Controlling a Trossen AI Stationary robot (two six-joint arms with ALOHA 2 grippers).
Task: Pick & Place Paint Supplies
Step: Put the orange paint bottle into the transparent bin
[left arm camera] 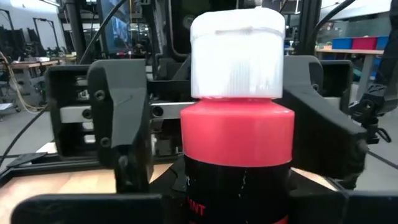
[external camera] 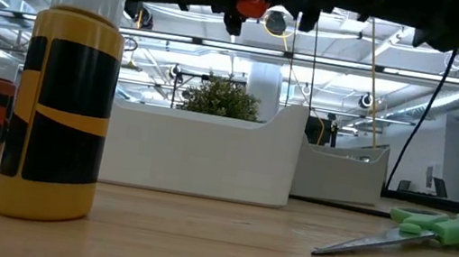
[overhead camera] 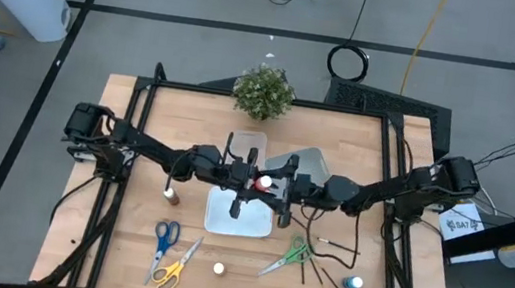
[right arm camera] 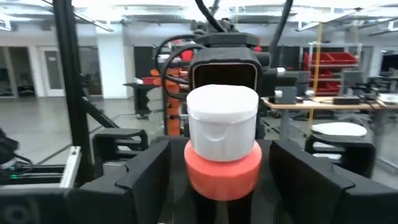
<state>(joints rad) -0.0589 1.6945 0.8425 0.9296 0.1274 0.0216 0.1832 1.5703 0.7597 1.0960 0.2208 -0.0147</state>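
Red bottle [overhead camera: 263, 181] stands upright between both grippers above the white tray [overhead camera: 216, 221]: left gripper [overhead camera: 250, 180] clamps its body, while right gripper [overhead camera: 275, 185], jaws spread wide, flanks it without clear contact.

Few letters can be read at all. On the black label of the red paint bottle [left arm camera: 237, 155], seen in the left wrist view, the red letters "NT" show at the label's lower edge (the start of the word is cut off by what stands in front of it). In the high view a white tag [overhead camera: 461, 223] beside the table's right edge carries dark print, too small to make out.
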